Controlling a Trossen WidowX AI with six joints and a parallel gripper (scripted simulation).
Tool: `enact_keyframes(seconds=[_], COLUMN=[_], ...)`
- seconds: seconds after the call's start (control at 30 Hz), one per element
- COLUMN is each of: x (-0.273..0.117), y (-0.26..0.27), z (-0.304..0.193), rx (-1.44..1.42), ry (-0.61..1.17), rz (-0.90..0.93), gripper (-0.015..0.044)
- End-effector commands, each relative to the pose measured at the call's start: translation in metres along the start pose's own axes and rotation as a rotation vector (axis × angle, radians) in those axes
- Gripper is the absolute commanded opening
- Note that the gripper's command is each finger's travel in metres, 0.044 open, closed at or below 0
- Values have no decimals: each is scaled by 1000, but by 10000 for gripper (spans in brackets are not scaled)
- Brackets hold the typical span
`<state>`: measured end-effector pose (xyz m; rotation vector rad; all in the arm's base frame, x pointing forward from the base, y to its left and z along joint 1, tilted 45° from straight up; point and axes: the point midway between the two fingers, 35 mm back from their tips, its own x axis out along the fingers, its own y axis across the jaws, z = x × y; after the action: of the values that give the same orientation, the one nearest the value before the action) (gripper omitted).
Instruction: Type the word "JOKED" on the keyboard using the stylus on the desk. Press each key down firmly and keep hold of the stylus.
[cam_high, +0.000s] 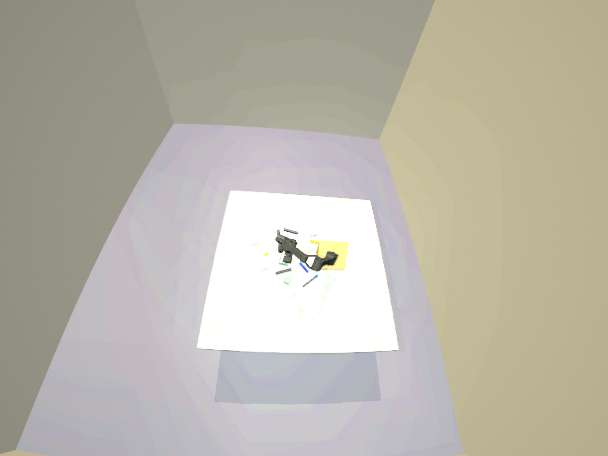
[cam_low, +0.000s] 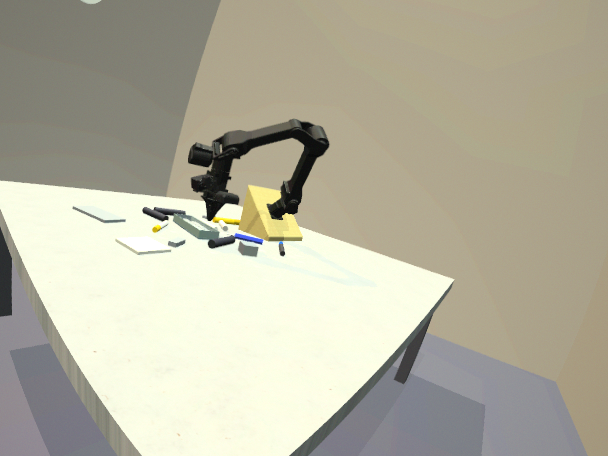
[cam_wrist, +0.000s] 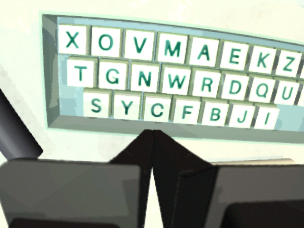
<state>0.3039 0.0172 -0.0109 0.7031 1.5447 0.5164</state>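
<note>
The keyboard is a grey-green tray with white lettered keys. In the wrist view J is in its bottom row, D in its middle row, and O, E and K in its top row. My gripper is shut with nothing visible between its fingertips. In the wrist view the tips overlap the keyboard's near wall, just below the C key; their exact height is unclear. A thin dark stick with a blue end lies away from the gripper. Which stick is the stylus, I cannot tell.
A yellow wedge stands by the arm's base. A blue stick, black cylinder and grey block lie near the keyboard. A white plate and a pale slab lie farther left in the exterior view.
</note>
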Motion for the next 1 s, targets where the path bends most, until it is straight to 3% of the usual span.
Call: enact_keyframes(seconds=[0.0, 0.3, 0.5, 0.77, 0.87, 0.97], x=[0, -3, -61, -56, -55, -36], y=[2, 2, 1, 0, 0, 3], z=[-4, -3, -4, -2, -4, -38], rx=[31, 31, 31, 36, 48, 265], ry=[2, 2, 2, -9, 5, 171], rz=[4, 3, 1, 3, 8, 82], gripper=[0, 0, 0, 0, 79, 150])
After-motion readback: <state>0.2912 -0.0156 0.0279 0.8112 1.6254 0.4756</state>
